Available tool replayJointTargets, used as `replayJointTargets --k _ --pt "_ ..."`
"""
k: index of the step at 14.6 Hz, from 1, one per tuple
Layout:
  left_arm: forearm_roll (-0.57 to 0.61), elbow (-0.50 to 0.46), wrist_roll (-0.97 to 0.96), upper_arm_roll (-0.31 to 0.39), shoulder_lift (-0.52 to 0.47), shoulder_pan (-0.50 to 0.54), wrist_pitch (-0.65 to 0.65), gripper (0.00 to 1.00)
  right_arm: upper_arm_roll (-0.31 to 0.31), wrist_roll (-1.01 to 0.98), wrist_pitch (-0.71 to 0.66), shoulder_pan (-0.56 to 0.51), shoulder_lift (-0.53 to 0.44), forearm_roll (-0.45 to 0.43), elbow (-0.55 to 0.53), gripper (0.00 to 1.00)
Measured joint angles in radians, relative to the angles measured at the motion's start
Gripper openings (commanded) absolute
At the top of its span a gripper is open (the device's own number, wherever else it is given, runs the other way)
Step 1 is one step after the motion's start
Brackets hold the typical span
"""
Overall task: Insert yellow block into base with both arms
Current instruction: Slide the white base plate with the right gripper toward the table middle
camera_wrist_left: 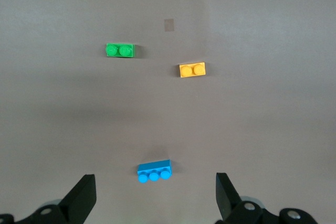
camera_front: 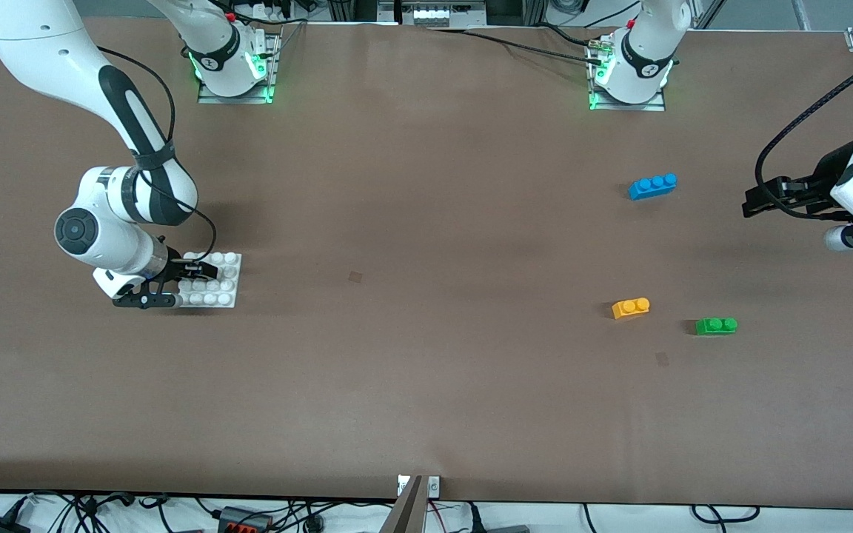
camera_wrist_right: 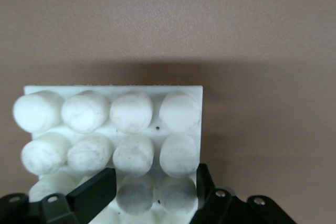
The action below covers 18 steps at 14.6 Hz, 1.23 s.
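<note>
Right gripper apparently clamping base; left gripper wide over blue brick; yellow block beside green brick.

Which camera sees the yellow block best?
The left wrist view: the yellow block shows both studs from above, with nothing covering it. The front view shows the block smaller, beside the green brick. The right wrist view misses it, showing only the white base.

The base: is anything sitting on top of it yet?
No brick is on the base; bare white studs show. The right claw is down on its edge, fingers around a pair of studs, covering part of that edge. The yellow block lies on the table.
</note>
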Motion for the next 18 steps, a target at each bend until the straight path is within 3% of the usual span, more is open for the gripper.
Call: replayJointTargets --k 7,14,18 --pt "0.0 0.0 0.0 0.0 0.0 0.0 0.0 1.0 0.015 -0.006 -0.002 0.0 0.0 0.0 0.001 0.54" --pt "-0.001 0.0 -0.001 -0.035 0.0 -0.006 -0.001 1.0 0.197 0.015 -0.013 0.006 0.015 0.0 0.01 0.54" --pt "-0.001 0.0 0.0 -0.028 0.0 0.002 -0.002 1.0 0.277 0.157 -0.017 0.058 0.079 0.0 0.094 0.54"
